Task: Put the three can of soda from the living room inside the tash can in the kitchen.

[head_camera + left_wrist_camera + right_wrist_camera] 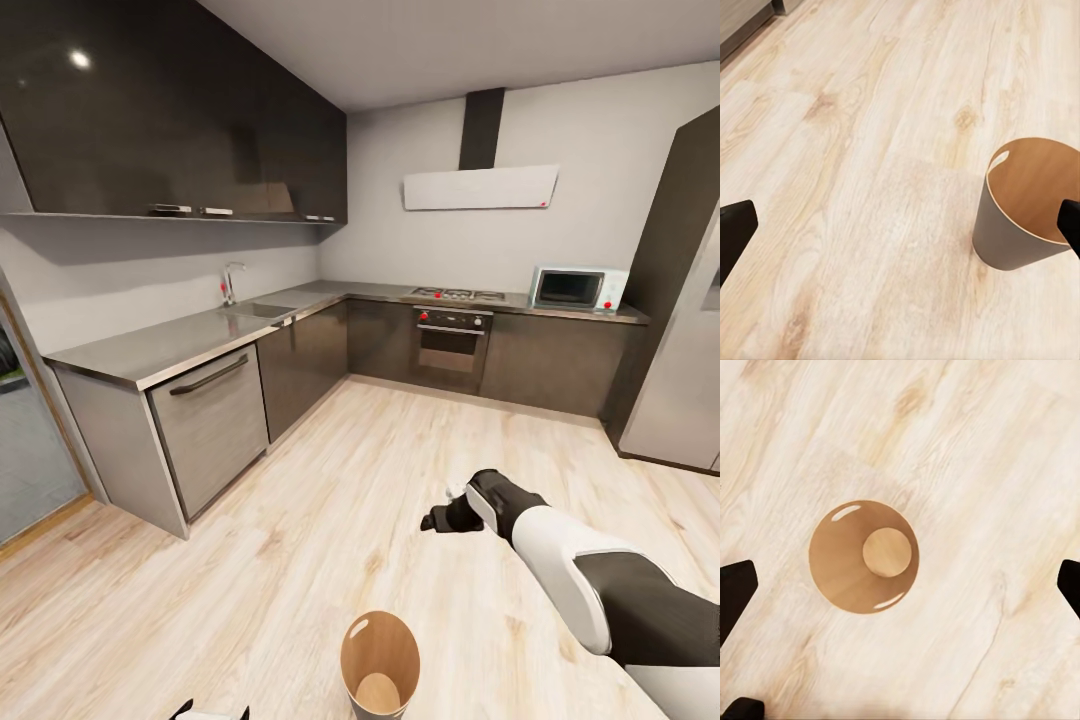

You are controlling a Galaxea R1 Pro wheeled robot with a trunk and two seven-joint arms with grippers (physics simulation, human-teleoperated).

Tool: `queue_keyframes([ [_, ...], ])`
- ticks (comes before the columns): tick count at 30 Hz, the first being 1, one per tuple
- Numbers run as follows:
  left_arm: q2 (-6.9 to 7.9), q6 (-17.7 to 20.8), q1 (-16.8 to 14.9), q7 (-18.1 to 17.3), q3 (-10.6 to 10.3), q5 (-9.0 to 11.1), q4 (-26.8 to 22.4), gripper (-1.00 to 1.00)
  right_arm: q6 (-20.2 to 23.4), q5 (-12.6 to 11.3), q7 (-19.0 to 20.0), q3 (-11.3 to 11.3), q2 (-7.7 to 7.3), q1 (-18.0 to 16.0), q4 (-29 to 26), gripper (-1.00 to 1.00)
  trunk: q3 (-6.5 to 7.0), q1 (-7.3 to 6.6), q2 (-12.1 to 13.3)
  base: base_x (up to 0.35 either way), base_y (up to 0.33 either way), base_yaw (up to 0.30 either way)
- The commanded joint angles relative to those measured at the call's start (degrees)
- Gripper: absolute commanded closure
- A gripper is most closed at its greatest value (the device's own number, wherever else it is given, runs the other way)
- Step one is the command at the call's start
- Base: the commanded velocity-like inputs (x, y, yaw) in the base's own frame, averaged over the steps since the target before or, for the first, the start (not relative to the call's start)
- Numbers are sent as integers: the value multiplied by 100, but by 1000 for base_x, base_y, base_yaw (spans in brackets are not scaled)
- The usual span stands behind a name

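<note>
The right gripper (900, 585) hangs spread and empty directly above the trash can (840, 562). The can looks light, stiff and tippable; its rim cut-outs offer hold.

The bin (379, 668) stands alone on bare floor (330, 520), well apart from the cabinets (300, 365) and fridge (680, 400), with open floor on every side. Seen from the right wrist, its mouth (862, 556) is unobstructed and the wide-spread fingers (735, 592) frame it. The right hand (440, 519) hangs over the bin.
</note>
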Motion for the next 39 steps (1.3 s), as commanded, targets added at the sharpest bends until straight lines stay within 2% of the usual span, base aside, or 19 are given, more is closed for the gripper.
queue_keyframes([
  [1,0,1,-2,0,-2,-3,0,-100,10,2,0,1,8,0,-6,-100,0,0,0,0,0,0],
  [10,0,1,-5,-4,-24,-28,7,-100,46,3,1,-2,29,-1,-36,-100,0,0,0,0,0,0],
  [39,-9,-4,-8,-9,-62,-45,160,-100,31,3,2,15,45,-1,-38,-100,-521,637,-1163,0,0,0],
])
